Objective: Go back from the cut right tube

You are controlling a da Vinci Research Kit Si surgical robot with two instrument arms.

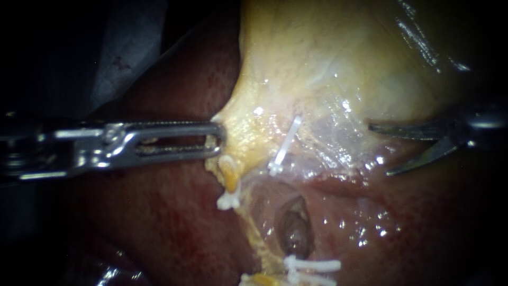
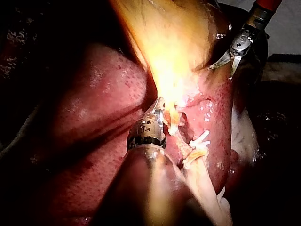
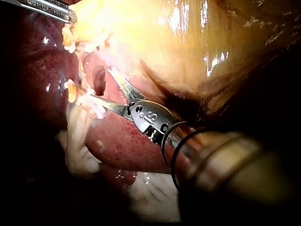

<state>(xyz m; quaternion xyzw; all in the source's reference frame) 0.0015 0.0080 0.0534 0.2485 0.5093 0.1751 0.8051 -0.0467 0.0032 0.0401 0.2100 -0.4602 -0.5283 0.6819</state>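
At nine o'clock our left instrument (image 1: pixel 214 140) shows bright ridged metal; at three, our right instrument (image 1: pixel 380 150) darker, smooth blades. We see the gallbladder (image 1: pixel 328 58) wet and glossy, the liver (image 1: pixel 159 212) moist and finely stippled, the clips (image 1: pixel 286 145) matt white plastic.

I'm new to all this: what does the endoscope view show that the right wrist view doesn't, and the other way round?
Only the endoscope view: the left instrument with its hinge and shaft, its jaws shut on the gallbladder's edge. Only the right wrist view: the right instrument's ringed shaft, and pale whitish material beside the liver. Both: the right instrument's open blades, the tip of the left jaws, the gallbladder, the liver, white clips and a dark hole in the tissue.
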